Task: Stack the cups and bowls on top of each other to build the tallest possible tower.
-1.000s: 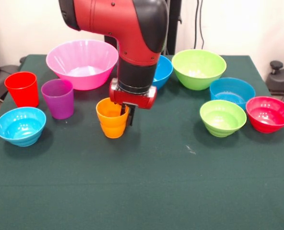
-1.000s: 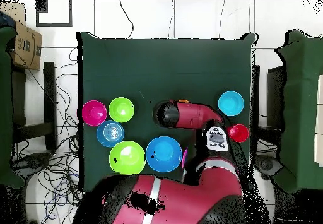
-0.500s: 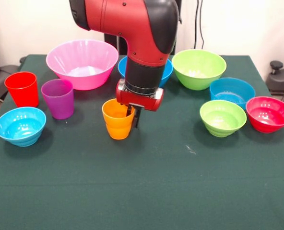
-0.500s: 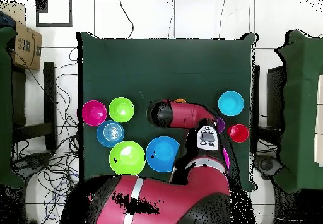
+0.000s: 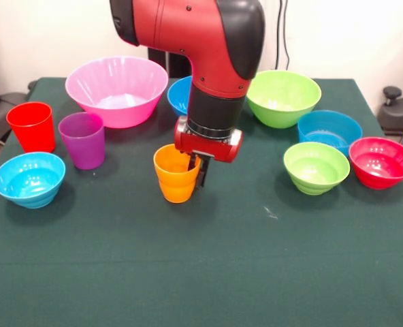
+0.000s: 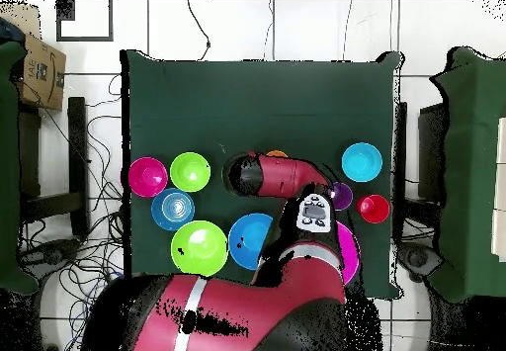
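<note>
I am sliding the orange cup point(image 5: 177, 173), held by the gripper point(image 5: 196, 170), along the table, away from the purple cup point(image 5: 82, 139), toward the small green bowl point(image 5: 316, 167).

We find the table point(image 5: 269, 272) bare along its near edge; cups and bowls crowd the far half, leaving narrow gaps.

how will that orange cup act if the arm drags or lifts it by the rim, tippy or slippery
The orange cup looks like thin glossy plastic, so probably light and stiff, and somewhat slick in the pincer, which straddles its rim. It narrows toward the base and stands taller than the bowls, so a sideways drag on the cloth-covered table could tip it.
</note>
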{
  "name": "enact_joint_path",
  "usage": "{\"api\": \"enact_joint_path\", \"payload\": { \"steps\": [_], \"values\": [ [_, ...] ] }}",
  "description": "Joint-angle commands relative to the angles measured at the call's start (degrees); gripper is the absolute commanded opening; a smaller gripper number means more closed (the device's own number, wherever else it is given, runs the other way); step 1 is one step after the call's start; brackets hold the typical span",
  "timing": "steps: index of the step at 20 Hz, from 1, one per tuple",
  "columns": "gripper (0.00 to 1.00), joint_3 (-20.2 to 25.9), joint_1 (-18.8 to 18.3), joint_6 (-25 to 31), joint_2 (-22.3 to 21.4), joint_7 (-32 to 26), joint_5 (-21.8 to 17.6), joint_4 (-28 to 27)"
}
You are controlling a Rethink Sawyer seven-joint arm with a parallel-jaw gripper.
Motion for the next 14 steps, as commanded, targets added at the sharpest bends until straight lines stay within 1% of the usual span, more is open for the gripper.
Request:
{"api": "enact_joint_path", "payload": {
  "steps": [1,7,14],
  "values": [
    [0.0,4.39,2.57,-1.72,4.48,10.39,3.74,-4.64],
    [0.0,4.16,2.89,-2.23,5.3,9.61,4.65,-5.43],
    [0.0,4.3,2.29,-4.2,6.64,8.53,4.83,-5.53]
  ]
}}
